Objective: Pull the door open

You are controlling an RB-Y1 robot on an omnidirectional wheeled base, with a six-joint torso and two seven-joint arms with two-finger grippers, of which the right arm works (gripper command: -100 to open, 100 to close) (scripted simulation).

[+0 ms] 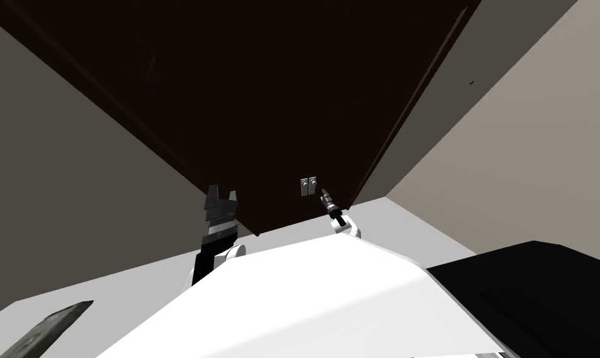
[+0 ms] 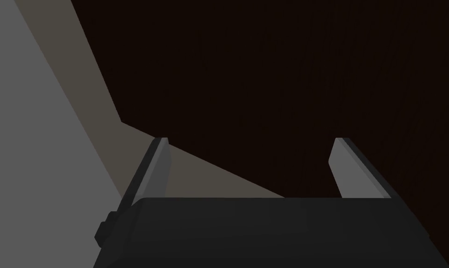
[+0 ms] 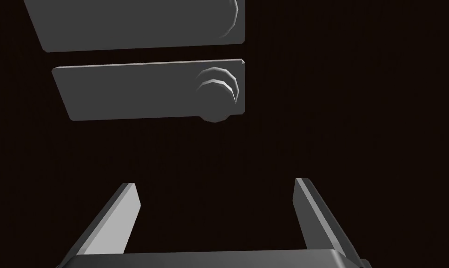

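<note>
Right gripper [image 3: 215, 184]: fingers [image 3: 121, 218] spread wide, nothing between them, touching nothing. Straight ahead of the gap, apart from the tips, a grey plate [image 3: 149, 90] on the dark brown door [image 3: 358, 116], with a round knob [image 3: 216, 93] at one end. Knob roughly in line with the middle of the gap. Plate's long axis parallel to the line from fingertip to fingertip. Beyond it, alongside and cut off by the frame, a second plate [image 3: 135, 23] of the same kind.

From the head view: right gripper [image 1: 325, 200] close beside both plates and pointing at them, near the door's right edge.

Left gripper [image 2: 250, 139]: fingers [image 2: 346, 167] likewise apart and empty, aimed at the door's bare face by its other edge, next to a strip of wall [image 2: 102, 102]. In the head view [image 1: 221, 197], well apart from the plates.

Judged a reach, not yet a grip; door appears closed. Right arm by far the nearer. Next, probably: straight advance until the knob sits between the fingers, then closing on it, then a pull back toward the chest. Likely trouble: thin blades slipping off a round knob, or catching the plate's edge instead.
</note>
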